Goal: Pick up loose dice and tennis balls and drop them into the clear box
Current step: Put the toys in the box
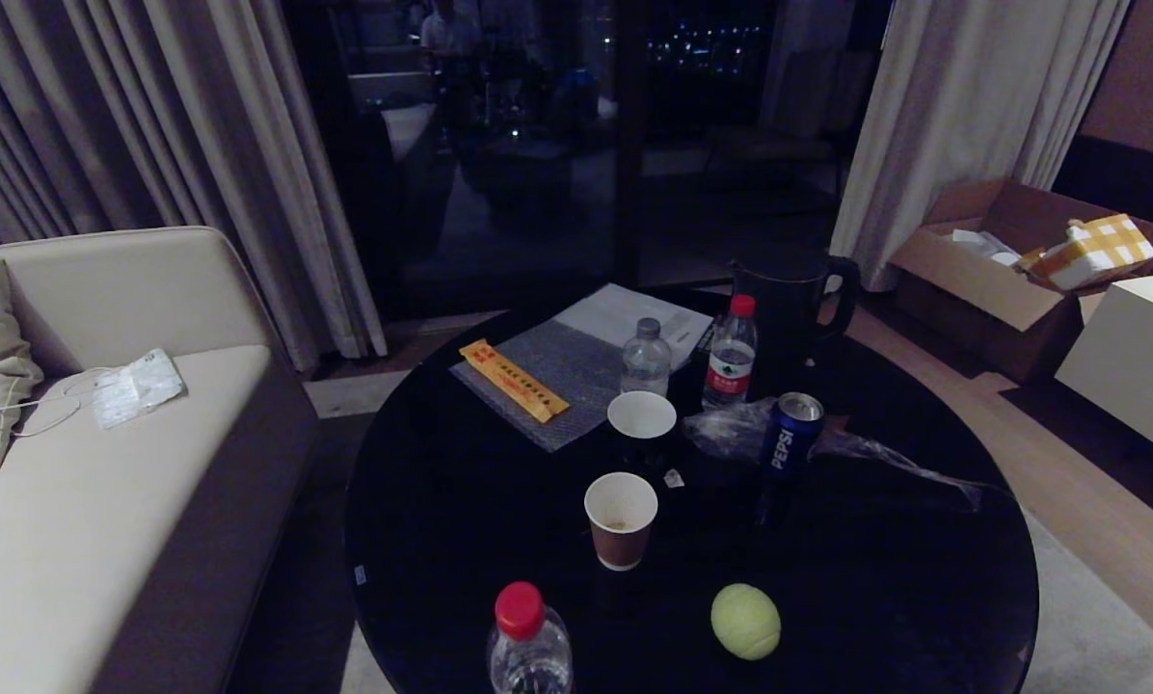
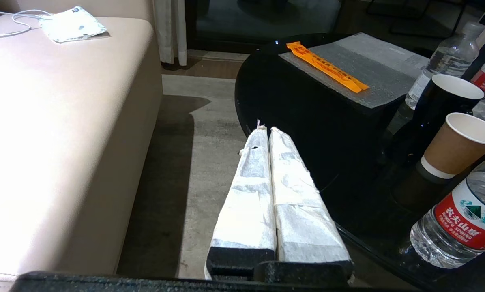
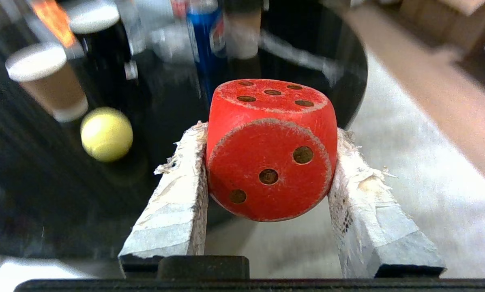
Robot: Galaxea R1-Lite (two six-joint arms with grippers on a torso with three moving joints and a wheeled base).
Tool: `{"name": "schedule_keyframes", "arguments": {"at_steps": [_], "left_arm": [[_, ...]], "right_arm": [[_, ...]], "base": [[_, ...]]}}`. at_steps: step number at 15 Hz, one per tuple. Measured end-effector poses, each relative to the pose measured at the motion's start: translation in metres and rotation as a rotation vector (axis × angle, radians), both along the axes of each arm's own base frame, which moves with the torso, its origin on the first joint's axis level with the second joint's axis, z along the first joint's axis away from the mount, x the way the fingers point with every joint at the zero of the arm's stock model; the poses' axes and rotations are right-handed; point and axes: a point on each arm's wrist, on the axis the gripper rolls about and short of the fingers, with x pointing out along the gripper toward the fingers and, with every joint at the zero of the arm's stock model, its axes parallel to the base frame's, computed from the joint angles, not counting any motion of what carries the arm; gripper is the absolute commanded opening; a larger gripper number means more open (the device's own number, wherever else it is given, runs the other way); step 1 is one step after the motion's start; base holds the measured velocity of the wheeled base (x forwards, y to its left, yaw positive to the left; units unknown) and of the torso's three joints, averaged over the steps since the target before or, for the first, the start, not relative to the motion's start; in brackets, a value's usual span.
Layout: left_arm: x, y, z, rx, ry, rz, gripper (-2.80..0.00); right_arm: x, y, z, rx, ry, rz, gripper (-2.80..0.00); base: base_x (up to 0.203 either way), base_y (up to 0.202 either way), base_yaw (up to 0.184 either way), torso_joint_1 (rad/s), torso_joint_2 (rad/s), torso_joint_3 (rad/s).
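Red die [image 3: 271, 150] sits pinched in our right gripper [image 3: 269, 178] off the desk [image 1: 875, 578] edge, left gripper [image 2: 269, 140] pressed together, tennis ball [image 1: 745, 622] waiting; next we need the unseen clear box.

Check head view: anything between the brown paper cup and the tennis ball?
Nothing: bare black tabletop between brown paper cup and tennis ball, in head view.

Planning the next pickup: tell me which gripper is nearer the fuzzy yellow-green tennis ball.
Right. The right gripper, clamping the red die, has the tennis ball close ahead; the left gripper hangs shut off the table's left side.
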Motion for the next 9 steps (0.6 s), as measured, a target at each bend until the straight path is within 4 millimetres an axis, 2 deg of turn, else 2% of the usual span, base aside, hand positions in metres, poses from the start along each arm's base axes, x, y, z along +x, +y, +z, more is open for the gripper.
{"name": "schedule_keyframes", "arguments": {"at_steps": [2,9], "left_arm": [[0.0000,0.0000,0.0000,0.000,0.000,0.000,-2.80],[0.0000,0.0000,-0.0001,0.000,0.001,-0.001,-2.80]], "right_arm": [[0.0015,0.0001,-0.0005,-0.004,-0.065,0.004,-2.80],[0.0015,0.0001,-0.0029,0.000,-0.069,0.004,-2.80]], "base": [[0.000,0.000,0.000,0.000,0.00,0.000],[0.000,0.000,0.000,0.000,0.00,0.000]]}}
